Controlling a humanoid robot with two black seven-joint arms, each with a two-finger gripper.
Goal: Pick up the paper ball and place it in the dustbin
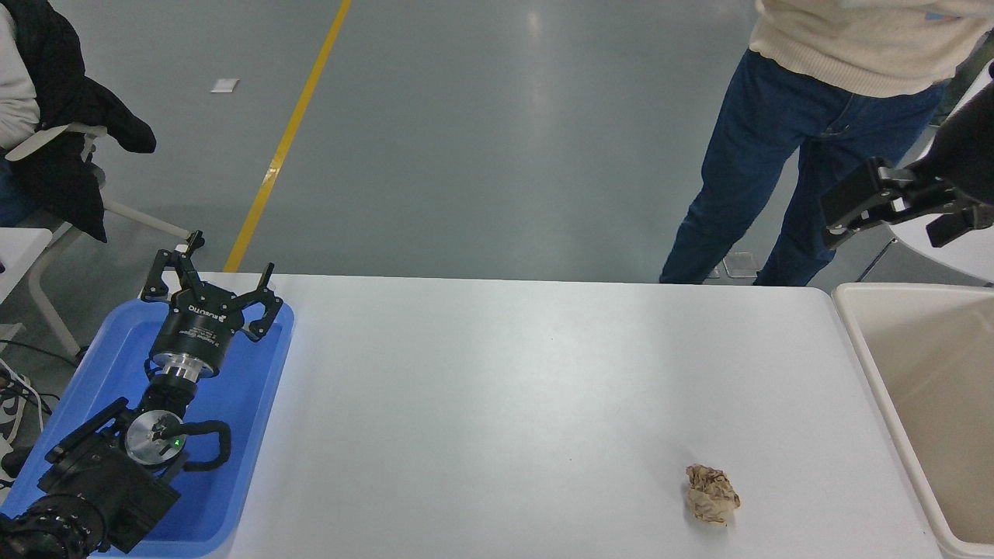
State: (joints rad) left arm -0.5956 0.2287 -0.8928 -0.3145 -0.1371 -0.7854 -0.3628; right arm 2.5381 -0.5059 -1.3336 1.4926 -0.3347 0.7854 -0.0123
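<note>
The paper ball (710,494), a crumpled tan-brown wad, lies on the white table (505,388) near its front right. The dustbin (864,341), a cream-beige bin, stands against the table's right end, and the part of its inside that shows looks empty. My right gripper (893,221) comes in from the right edge and hangs high above the bin's far corner, well beyond the ball. Its jaws stand apart and hold nothing. My left gripper (225,264) is parked open over the blue tray at the lower left.
A shallow blue tray (256,404) sits on the table's left end under the left arm. A person in jeans (776,140) stands at the far right side of the table. A chair with a dark jacket (70,116) is at the far left.
</note>
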